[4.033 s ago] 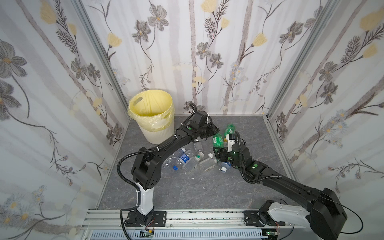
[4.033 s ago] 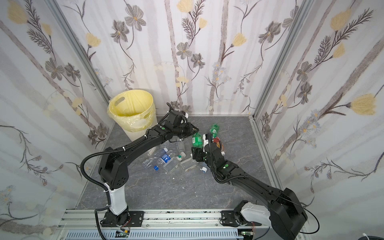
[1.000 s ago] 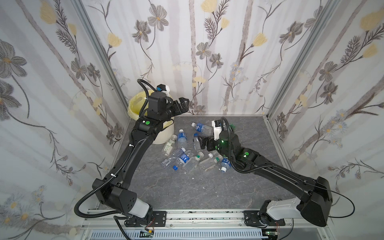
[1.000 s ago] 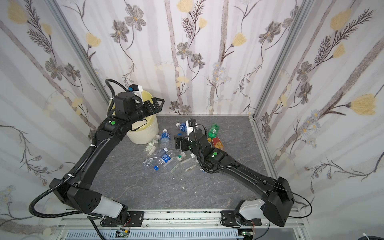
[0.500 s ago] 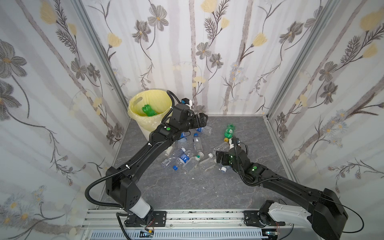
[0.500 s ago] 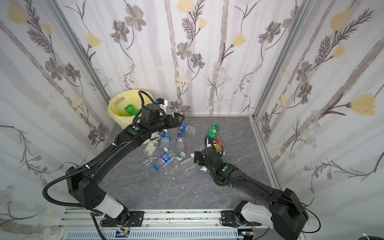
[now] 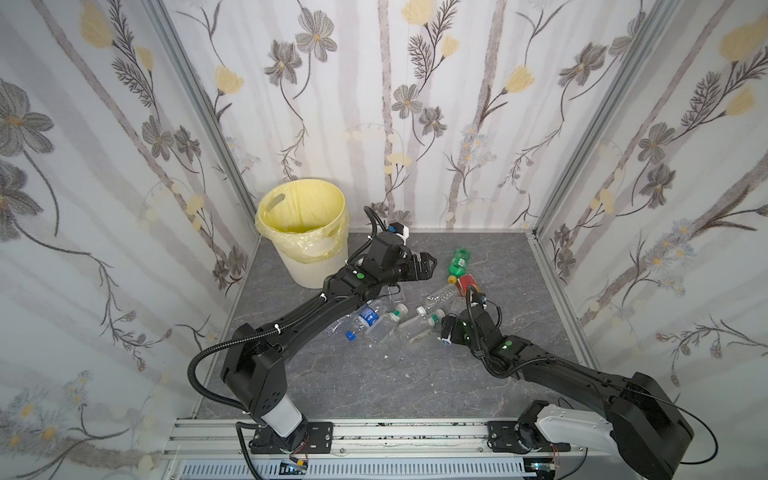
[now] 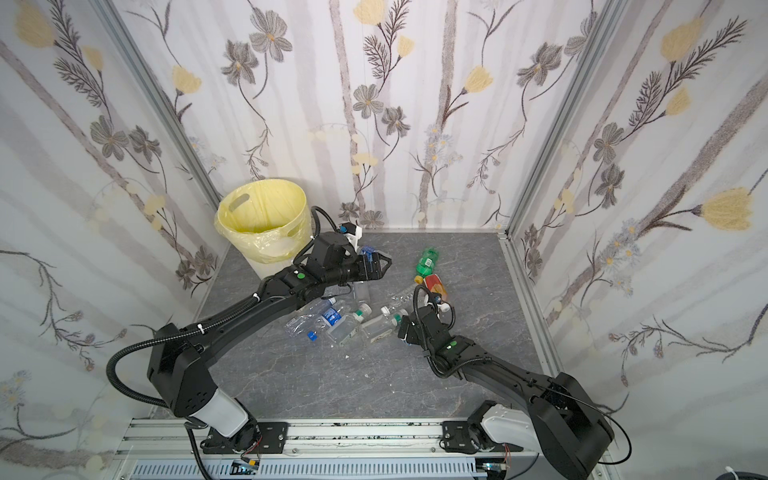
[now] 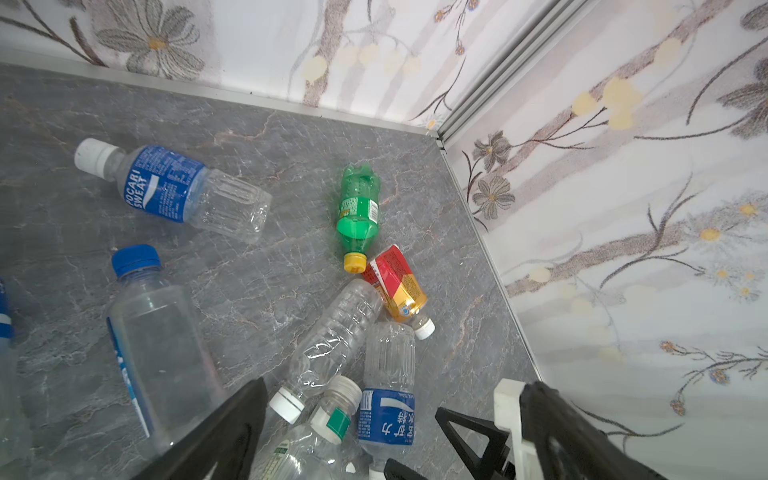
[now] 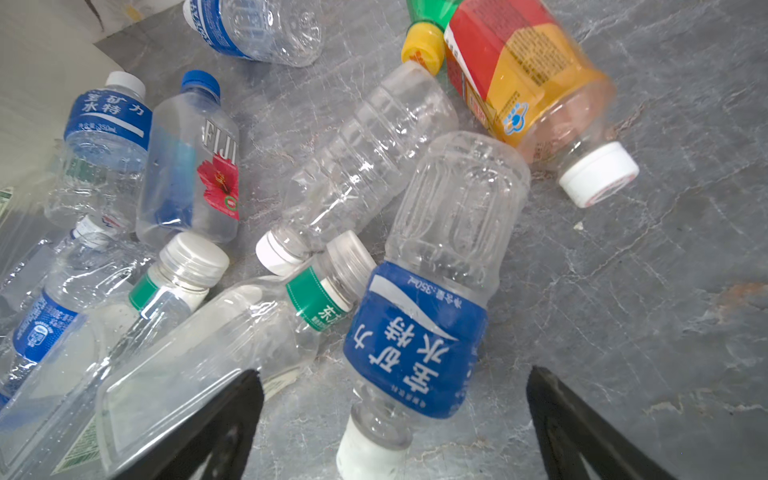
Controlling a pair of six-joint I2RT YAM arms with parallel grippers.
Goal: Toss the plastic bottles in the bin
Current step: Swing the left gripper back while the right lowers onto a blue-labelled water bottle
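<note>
Several plastic bottles lie on the grey floor: a heap of clear ones [image 7: 390,320] [image 8: 345,322], a green bottle [image 7: 457,262] [image 9: 357,212] and a red-orange labelled one [image 7: 467,284] [image 10: 519,70]. The bin [image 7: 307,270] [image 8: 270,266], lined with a yellow bag, stands in the back left corner. My left gripper [image 7: 430,266] [image 9: 397,382] hangs open and empty above the floor, right of the bin. My right gripper [image 7: 446,330] [image 10: 395,374] is open and low, its fingers on either side of the neck end of a blue-labelled bottle [image 10: 419,332] without touching it.
Floral walls close the floor in at the back and on both sides. A blue-labelled Pocari bottle [image 9: 174,191] lies apart near the back wall. A clear bottle with a red flower on its label [image 10: 191,166] lies at the heap's far side. The rail with both arm bases [image 7: 374,436] runs along the front.
My left gripper has swung from just right of the bin down and right towards the bottles, open throughout. A green bottle seen in the bin's mouth no longer shows. My right gripper has drawn back onto the blue-labelled bottle.
</note>
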